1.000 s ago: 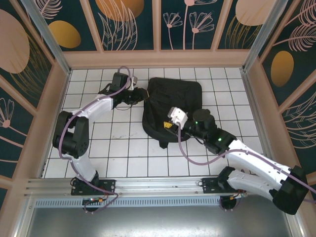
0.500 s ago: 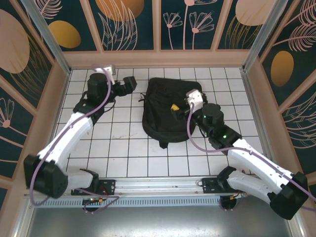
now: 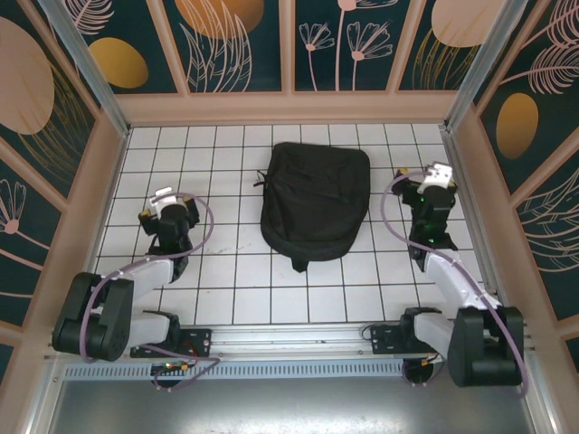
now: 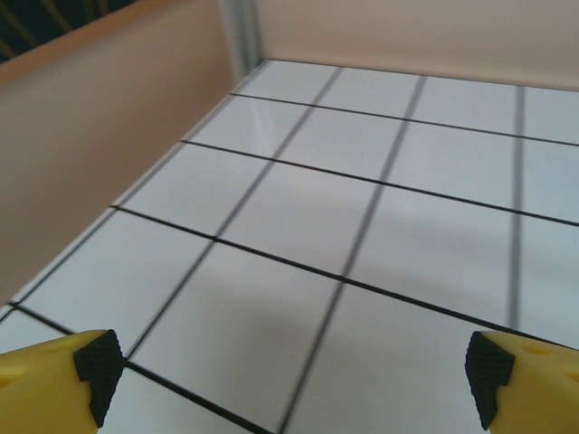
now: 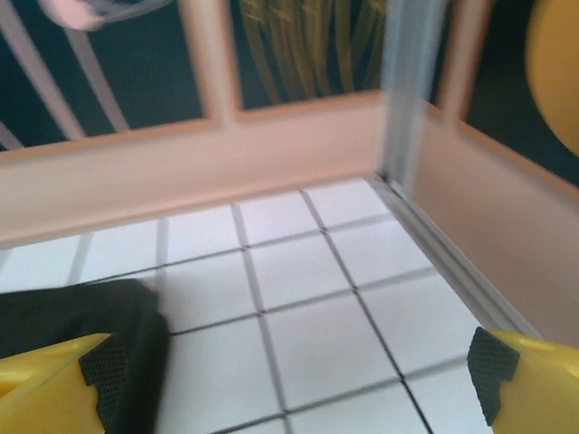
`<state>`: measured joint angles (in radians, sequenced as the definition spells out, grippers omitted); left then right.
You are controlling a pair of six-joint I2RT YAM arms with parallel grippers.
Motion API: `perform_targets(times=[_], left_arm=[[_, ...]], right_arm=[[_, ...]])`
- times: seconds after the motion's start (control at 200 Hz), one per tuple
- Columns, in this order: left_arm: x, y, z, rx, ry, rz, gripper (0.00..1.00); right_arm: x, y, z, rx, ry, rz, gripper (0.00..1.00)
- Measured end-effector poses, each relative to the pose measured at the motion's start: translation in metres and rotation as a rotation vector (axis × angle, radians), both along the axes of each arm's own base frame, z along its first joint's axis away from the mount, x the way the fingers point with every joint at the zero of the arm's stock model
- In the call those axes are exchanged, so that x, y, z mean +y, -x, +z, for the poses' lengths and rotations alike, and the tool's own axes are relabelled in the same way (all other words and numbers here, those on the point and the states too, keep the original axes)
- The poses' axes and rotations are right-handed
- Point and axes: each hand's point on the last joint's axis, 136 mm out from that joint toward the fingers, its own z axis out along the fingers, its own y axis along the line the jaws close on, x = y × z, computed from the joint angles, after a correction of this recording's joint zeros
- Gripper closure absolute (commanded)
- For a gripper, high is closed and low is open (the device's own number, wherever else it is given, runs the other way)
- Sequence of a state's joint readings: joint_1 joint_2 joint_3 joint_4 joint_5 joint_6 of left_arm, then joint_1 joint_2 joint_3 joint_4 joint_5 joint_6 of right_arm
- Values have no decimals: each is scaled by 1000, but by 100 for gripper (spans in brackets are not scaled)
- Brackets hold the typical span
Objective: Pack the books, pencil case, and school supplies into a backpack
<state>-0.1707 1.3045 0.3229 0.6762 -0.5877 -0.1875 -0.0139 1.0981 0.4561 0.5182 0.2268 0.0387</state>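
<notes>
The black backpack [image 3: 315, 201] lies flat and closed-looking in the middle of the white tiled table; its dark edge shows at the lower left of the right wrist view [image 5: 63, 312]. The books, the pencil case and the school supplies are hidden from view. My left gripper [image 3: 167, 206] is folded back at the left side, well apart from the backpack, and stands open [image 4: 294, 384] over bare tiles with nothing between its yellow fingertips [image 4: 63, 380]. At the right side my right gripper [image 3: 423, 185] is open too [image 5: 298, 380], just right of the backpack, holding nothing.
Wooden walls enclose the table: the left wall [image 4: 90, 136] is close to my left gripper, the right wall [image 5: 507, 235] and a metal corner post [image 5: 407, 90] are close to my right gripper. A strap tab [image 3: 299, 264] sticks out from the backpack's near edge.
Both arms have drawn away from the backpack to the sides of the table and folded up. Both grippers went from partly closed to wide open. The backpack now lies untouched.
</notes>
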Motion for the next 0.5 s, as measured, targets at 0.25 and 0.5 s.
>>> perform_targets(times=[0.25, 0.5], left_arm=[[-2, -17, 3, -127, -5, -100, 1], [-3, -16, -1, -172, 15, -171, 1]], right_arm=[[-25, 11, -84, 83, -144, -43, 1], [16, 14, -124, 87, -102, 135, 1]])
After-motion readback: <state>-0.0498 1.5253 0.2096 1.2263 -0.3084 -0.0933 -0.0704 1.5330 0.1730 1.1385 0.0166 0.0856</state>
